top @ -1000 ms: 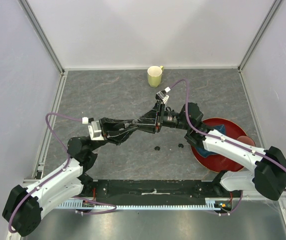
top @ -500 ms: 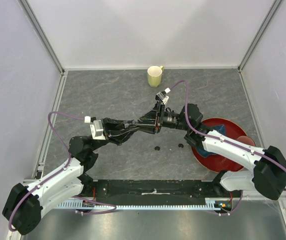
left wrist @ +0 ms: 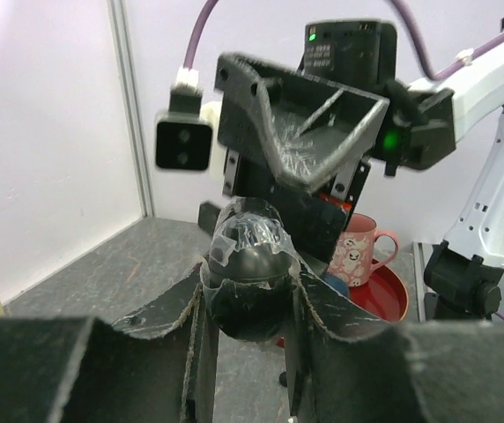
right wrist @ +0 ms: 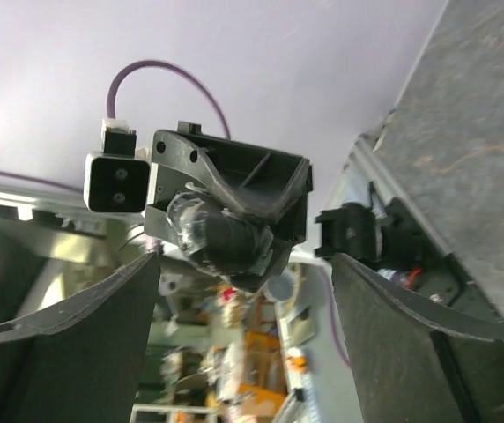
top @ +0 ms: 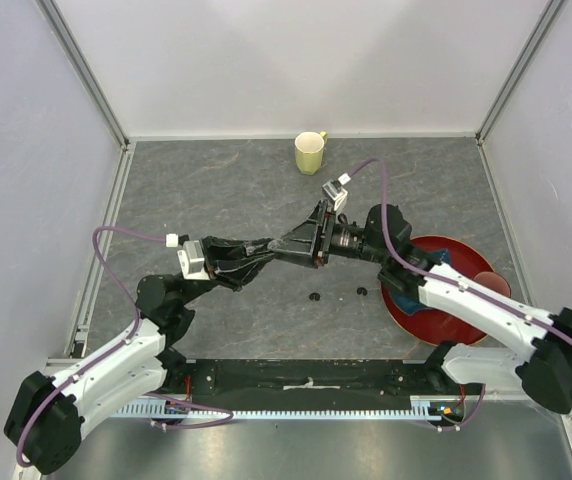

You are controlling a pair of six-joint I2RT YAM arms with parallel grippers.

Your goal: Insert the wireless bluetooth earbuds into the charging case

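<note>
My left gripper (top: 282,246) is shut on the charging case (left wrist: 250,280), a glossy black oval pod, and holds it above the table. The case also shows in the right wrist view (right wrist: 223,238). My right gripper (top: 312,238) is open and empty; it faces the left gripper tip to tip, close to the case. In the left wrist view its open fingers (left wrist: 318,119) hang just above and behind the case. Two tiny black earbuds lie on the table below, one (top: 315,297) on the left and one (top: 362,292) on the right. Any other earbuds are out of view.
A yellow-green mug (top: 310,152) stands at the back. A red plate (top: 456,318) at the right holds a pink mug (left wrist: 359,248) and a blue object (top: 436,262). Side walls close in the table on three sides.
My right wrist has shifted a little to the right and turned, so its gripper sits slightly back from the case. The left gripper keeps its hold on the case, almost still.
</note>
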